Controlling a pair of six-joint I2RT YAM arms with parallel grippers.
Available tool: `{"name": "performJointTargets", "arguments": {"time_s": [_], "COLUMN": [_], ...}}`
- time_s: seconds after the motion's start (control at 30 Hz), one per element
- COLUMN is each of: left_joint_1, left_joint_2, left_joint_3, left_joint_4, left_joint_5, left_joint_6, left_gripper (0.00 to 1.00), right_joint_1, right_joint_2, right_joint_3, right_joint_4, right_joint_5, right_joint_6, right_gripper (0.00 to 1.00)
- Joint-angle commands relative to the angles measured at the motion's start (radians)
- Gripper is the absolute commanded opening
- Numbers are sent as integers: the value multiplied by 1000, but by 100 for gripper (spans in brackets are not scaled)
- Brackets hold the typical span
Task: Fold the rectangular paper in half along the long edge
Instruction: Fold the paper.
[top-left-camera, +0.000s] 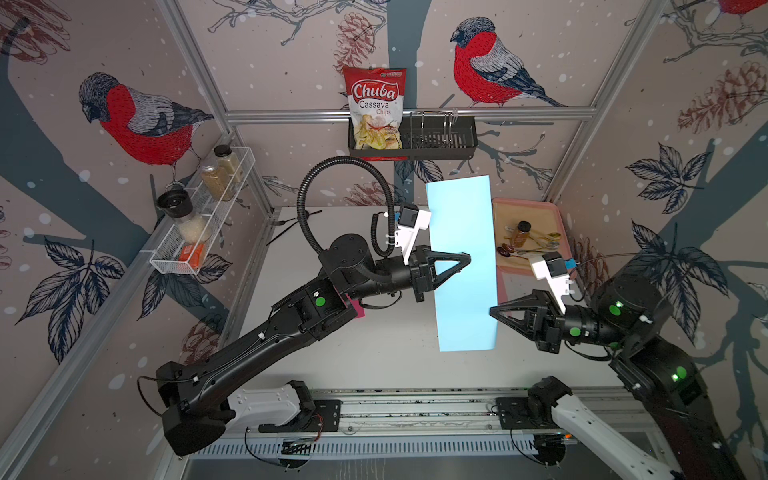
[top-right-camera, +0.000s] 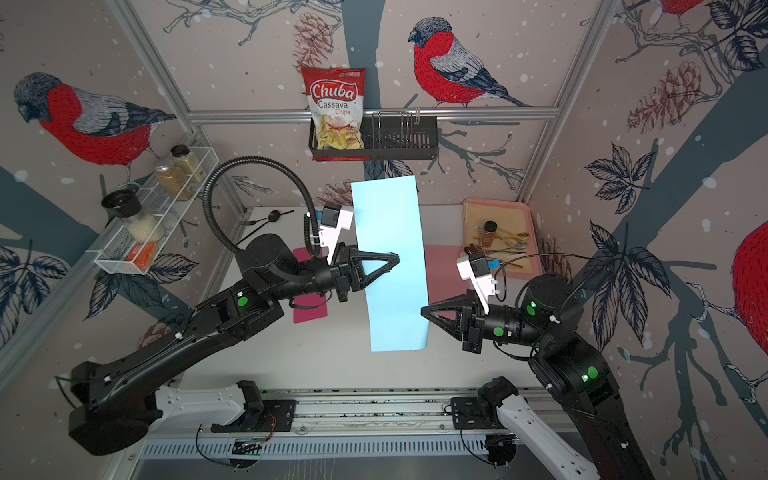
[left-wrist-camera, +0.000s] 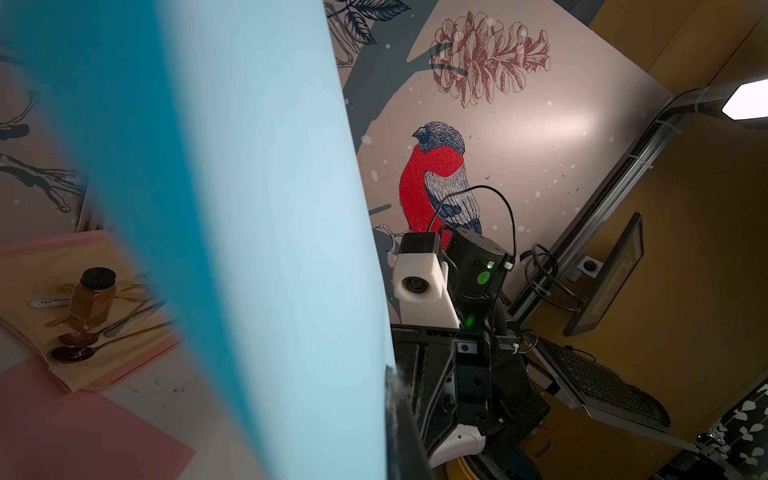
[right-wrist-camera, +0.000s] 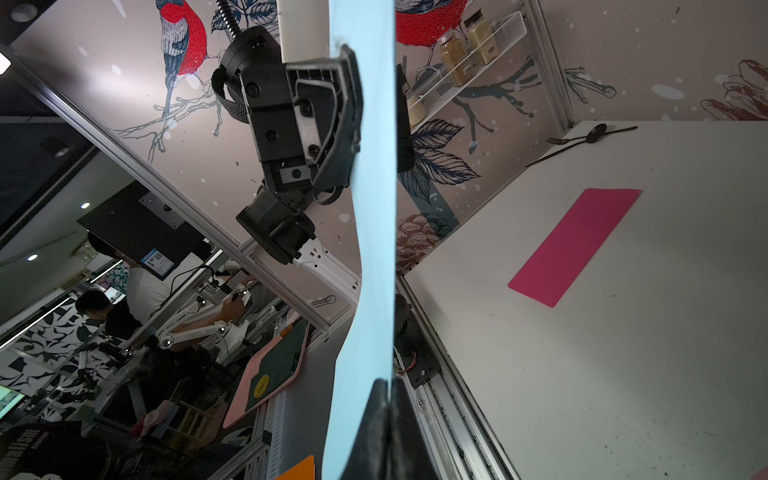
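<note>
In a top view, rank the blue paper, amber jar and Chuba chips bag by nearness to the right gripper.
1. blue paper, its edge pinched in the right gripper.
2. amber jar, on the pink tray farther back.
3. Chuba chips bag, in the black basket on the back wall.

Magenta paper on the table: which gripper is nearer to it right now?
Left. The left gripper reaches over the blue paper from the edge facing the magenta paper; the right gripper grips the opposite edge, beyond the sheet.

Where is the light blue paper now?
In both top views the light blue paper is held above the table between the left end effector and the right end effector.
</note>
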Motion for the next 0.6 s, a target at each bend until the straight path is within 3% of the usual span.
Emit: {"name": "performJointTargets", "arguments": {"time_s": [0.0,0.1,0.17,0.2,0.23,0.27,0.4,0.43,0.5,0.57], "left_joint_1": [0,1,1,1,1,0,0,0,0,1], "left_joint_2": [-1,-1,-1,-2,-2,-3,0,0,5,7], "left_joint_3": [17,20,23,23,25,25,30,31,37,42], "left_joint_4": [3,-5,-13,-14,-15,-19,-32,-33,-37,-41], "left_joint_5": [-20,-26,-31,-33,-35,-37,-49,-49,-49,-49], "left_joint_6": [30,36,39,41,41,43,53,54,55,59], "left_gripper": [0,0,0,0,0,0,0,0,0,0], "right_joint_1": [1,3,3,3,3,3,5,5,4,5], "right_joint_2": [-4,-10,-14,-18,-21,-23,-34,-37,-34,-35], "right_joint_3": [-5,-17,-18,-18,-22,-26,-31,-27,-24,-34], "right_joint_4": [-1,-5,-15,-20,-24,-25,-34,-36,-45,-43], "right_joint_5": [-14,-21,-14,-6,-3,-7,-18,-15,-6,-15], "right_joint_6": [-4,-5,-6,-6,-6,-5,-6,-5,-7,-5], "right_gripper": [14,0,3,12,15,15,0,1,14,10]}}
